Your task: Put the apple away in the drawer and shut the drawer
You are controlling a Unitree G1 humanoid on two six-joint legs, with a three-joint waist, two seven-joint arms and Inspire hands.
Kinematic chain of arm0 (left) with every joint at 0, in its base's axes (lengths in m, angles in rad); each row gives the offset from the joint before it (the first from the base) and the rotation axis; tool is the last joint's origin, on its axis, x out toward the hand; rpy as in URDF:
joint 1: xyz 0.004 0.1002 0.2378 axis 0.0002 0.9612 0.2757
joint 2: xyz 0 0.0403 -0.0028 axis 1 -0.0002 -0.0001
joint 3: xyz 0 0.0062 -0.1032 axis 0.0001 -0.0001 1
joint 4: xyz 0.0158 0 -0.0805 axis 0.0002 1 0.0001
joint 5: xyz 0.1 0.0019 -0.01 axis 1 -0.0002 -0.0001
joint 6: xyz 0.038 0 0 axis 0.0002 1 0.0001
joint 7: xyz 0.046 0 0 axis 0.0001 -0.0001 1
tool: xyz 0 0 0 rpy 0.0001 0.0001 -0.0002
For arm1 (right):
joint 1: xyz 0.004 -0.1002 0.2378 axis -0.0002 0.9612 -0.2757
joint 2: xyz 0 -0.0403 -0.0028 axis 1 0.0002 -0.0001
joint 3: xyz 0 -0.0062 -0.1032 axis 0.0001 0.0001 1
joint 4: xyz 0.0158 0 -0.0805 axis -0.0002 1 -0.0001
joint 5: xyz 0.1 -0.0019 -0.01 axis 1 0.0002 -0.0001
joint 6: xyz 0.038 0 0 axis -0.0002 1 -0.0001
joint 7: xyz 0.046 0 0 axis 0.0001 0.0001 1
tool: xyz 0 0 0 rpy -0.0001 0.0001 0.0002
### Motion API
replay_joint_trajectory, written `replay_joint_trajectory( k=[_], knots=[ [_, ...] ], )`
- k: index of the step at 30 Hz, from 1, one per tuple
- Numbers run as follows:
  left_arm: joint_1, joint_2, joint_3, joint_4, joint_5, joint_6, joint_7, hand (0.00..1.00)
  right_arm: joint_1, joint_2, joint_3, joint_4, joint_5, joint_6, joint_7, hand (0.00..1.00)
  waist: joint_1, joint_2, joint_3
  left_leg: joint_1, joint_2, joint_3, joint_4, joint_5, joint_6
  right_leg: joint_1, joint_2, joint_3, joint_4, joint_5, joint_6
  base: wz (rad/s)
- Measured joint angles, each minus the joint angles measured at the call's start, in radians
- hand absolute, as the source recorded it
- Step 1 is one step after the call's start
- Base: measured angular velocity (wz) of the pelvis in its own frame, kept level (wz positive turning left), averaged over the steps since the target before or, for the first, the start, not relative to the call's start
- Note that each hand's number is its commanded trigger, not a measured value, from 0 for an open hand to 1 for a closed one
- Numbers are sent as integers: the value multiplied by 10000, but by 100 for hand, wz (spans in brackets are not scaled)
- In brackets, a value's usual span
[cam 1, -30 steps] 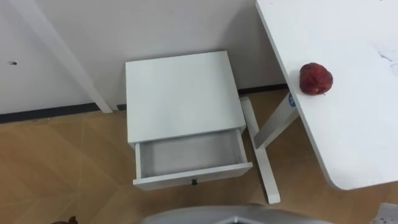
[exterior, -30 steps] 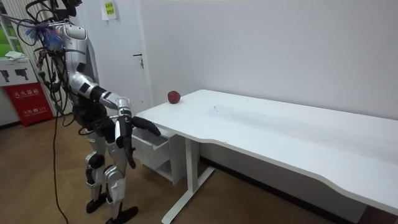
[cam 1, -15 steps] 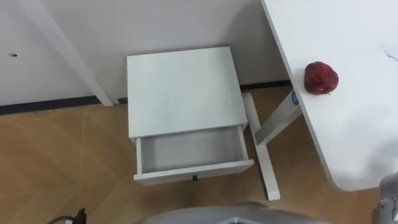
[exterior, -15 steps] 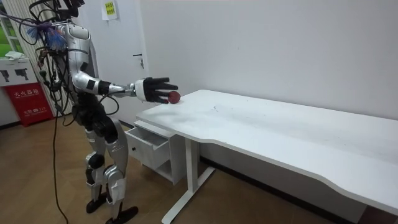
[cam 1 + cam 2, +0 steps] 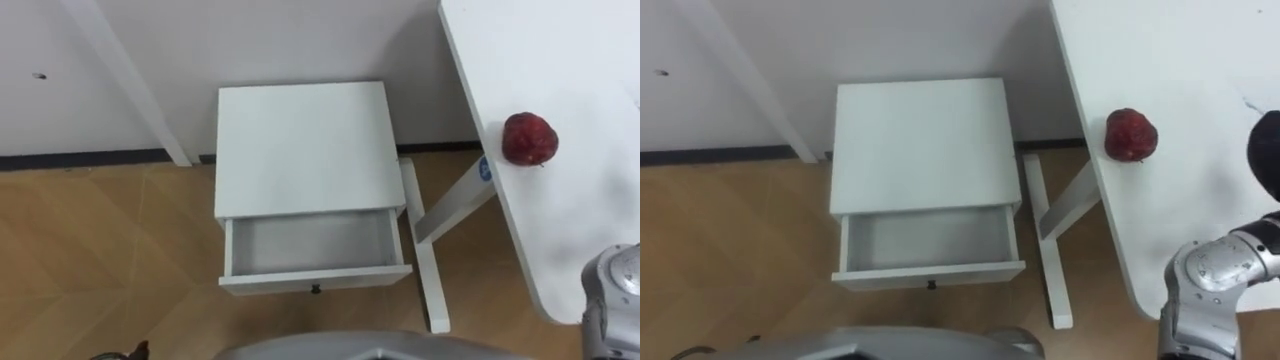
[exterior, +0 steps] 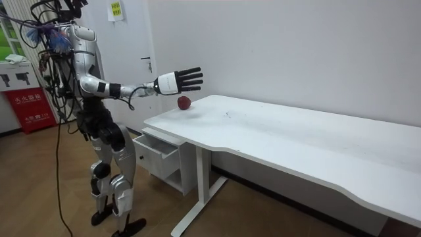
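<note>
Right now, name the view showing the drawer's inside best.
The left eye view: it looks down into the open drawer, whole and empty. The right eye view shows the same. The room view shows its outer side.

- cabinet (image 5: 305, 150) far, against wall (image 5: 300, 40), left of table (image 5: 590, 230)
- drawer (image 5: 312, 245) out on cabinet's near side
- apple (image 5: 529, 138) on table, by its left edge

Red apple (image 5: 529, 138) sits on white surface (image 5: 590, 60), near its left edge. White cabinet (image 5: 303, 145) stands against the wall, left of the surface, well apart from the apple. Its drawer (image 5: 312, 245) is pulled open, dark knob (image 5: 315, 289) on the front. Surface's leg (image 5: 430, 260) stands on wood floor (image 5: 100, 260), just beside the cabinet.
</note>
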Motion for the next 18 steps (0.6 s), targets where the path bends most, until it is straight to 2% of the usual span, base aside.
replay_joint_trajectory(
  k=[7, 13, 18],
  knots=[
    [-8, -49, 7, 17, -29, 49, -74, 0, 1, -12, 901, 28, 67, 213, 1444, 0, 207, 58, 12, 3, 1, 8, 12, 0, 0, -5, 0, 3, 10, 2, -3, 0],
    [31, -97, 3, 16, -28, 188, -202, 0, 2, -14, 1053, 86, 323, 327, 2298, 0, 262, 114, 43, -25, 5, -15, 4, 0, 0, -8, -1, -53, 4, 1, -2, 0],
    [25, -96, 3, 1, -26, 211, -230, 0, -4, -14, 1065, 197, 355, 423, 2681, 0, 243, 128, 34, -32, 5, -15, 3, 0, 0, -5, -2, -77, 3, 2, -2, 0]
  ],
)
